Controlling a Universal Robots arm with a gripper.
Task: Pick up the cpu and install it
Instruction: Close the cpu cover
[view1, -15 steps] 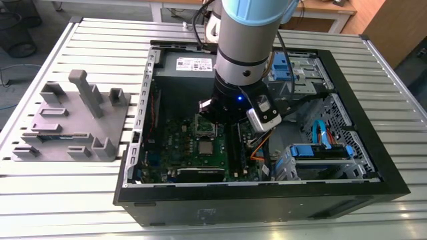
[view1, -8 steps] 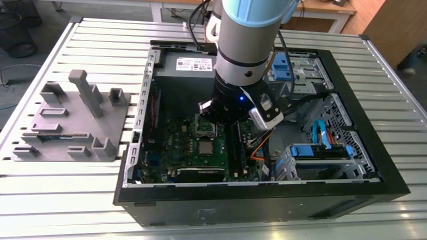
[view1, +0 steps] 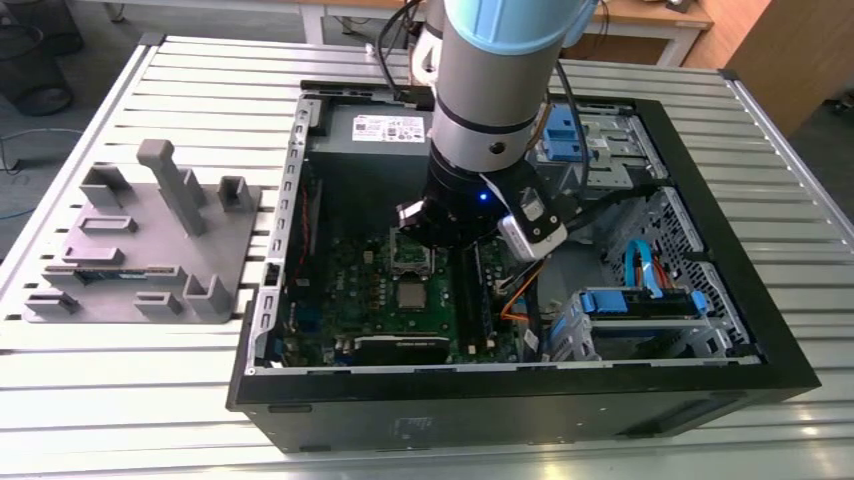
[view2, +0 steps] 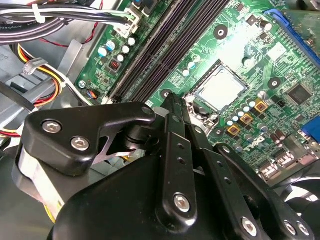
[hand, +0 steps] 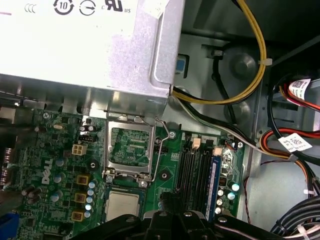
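**Silver-grey cpu lying flat beside the open metal frame**

The cpu (hand: 123, 206) is a small flat square chip. Its top is smooth silver-grey metal with a thin pale rim, and in the second wrist view it glares almost white under the light. It lies level on the green motherboard (hand: 55, 150), just beside one short end of the rectangular metal frame (hand: 126, 174), whose hollow centre shows green board. The sheet-metal power supply box (hand: 75, 50) borders the frame's opposite end. Black memory slots (hand: 195, 170) run near the frame's long side. The gripper (view2: 175, 101) hangs over the board near the frame, on the cpu's side of it. The cpu is not in the claw. The claw is closed.
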